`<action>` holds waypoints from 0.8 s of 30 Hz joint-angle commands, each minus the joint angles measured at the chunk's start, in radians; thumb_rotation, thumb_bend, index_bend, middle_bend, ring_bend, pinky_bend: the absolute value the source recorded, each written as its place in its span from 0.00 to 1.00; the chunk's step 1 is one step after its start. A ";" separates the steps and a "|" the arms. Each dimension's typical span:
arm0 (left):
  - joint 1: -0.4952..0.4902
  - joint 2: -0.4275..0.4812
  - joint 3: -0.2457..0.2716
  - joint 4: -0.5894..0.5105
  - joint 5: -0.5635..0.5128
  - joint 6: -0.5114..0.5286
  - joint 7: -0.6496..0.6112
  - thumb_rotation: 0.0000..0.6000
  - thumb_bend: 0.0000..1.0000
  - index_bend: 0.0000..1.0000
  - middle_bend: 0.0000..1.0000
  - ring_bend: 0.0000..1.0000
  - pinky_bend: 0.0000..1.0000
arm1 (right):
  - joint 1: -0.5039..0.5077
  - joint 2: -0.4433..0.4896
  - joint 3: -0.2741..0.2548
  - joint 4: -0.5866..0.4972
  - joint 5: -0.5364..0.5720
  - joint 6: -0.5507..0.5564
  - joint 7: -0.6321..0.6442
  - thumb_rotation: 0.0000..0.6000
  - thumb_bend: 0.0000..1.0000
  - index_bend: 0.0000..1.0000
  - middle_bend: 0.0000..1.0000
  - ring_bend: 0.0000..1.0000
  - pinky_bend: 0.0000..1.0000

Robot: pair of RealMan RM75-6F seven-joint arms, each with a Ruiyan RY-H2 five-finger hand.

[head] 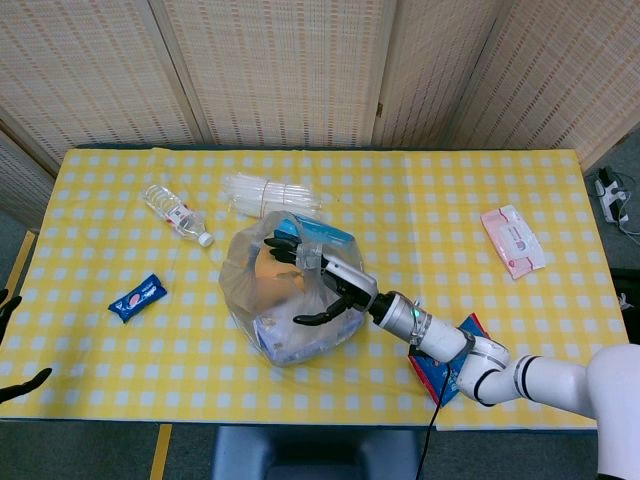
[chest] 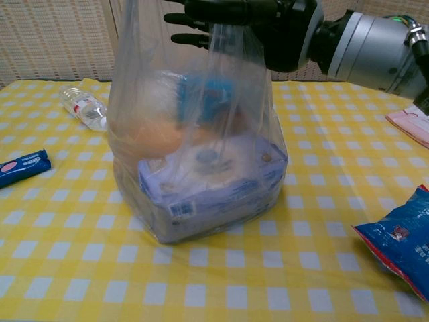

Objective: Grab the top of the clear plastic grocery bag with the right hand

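Note:
The clear plastic grocery bag [head: 288, 300] stands upright mid-table, holding a blue carton, an orange item and a blue-white pack. Its top rises out of the chest view [chest: 194, 134]. My right hand [head: 318, 282] reaches from the right and hovers at the bag's top with fingers spread and grips nothing. In the chest view the right hand [chest: 244, 20] points left, and a fold of plastic lies across its front. Only dark fingertips of my left hand [head: 24, 383] show at the lower left edge; they are apart and empty.
A water bottle [head: 177, 214] and a clear plastic pack [head: 268, 192] lie behind the bag. A blue snack bar [head: 137, 297] is at the left, a pink wipes pack [head: 513, 240] at the far right. A blue chip bag [head: 447, 365] lies under my right forearm.

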 commanded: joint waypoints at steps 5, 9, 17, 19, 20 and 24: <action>0.008 0.004 0.001 0.004 0.008 0.014 -0.015 1.00 0.17 0.00 0.00 0.00 0.00 | 0.015 -0.016 0.001 -0.001 0.006 -0.018 -0.016 1.00 0.24 0.00 0.00 0.00 0.00; 0.011 0.006 0.002 0.005 0.012 0.018 -0.022 1.00 0.17 0.00 0.00 0.00 0.00 | 0.005 -0.012 -0.007 -0.014 -0.004 0.006 -0.040 1.00 0.24 0.00 0.00 0.00 0.00; 0.014 0.006 0.004 0.002 0.023 0.026 -0.018 1.00 0.17 0.00 0.00 0.00 0.00 | 0.015 -0.010 -0.004 -0.031 0.007 -0.010 -0.047 1.00 0.24 0.00 0.00 0.00 0.00; 0.015 0.006 0.004 0.002 0.023 0.027 -0.020 1.00 0.17 0.00 0.00 0.00 0.00 | 0.019 -0.014 -0.003 -0.030 0.009 -0.016 -0.049 1.00 0.24 0.00 0.00 0.00 0.00; 0.016 0.007 0.004 0.003 0.023 0.028 -0.021 1.00 0.17 0.00 0.00 0.00 0.00 | 0.023 -0.017 -0.001 -0.028 0.010 -0.021 -0.051 1.00 0.24 0.00 0.00 0.00 0.00; 0.017 0.008 0.003 0.004 0.023 0.030 -0.027 1.00 0.17 0.00 0.00 0.00 0.00 | 0.038 -0.030 0.010 -0.019 0.019 -0.036 -0.052 1.00 0.24 0.00 0.00 0.00 0.00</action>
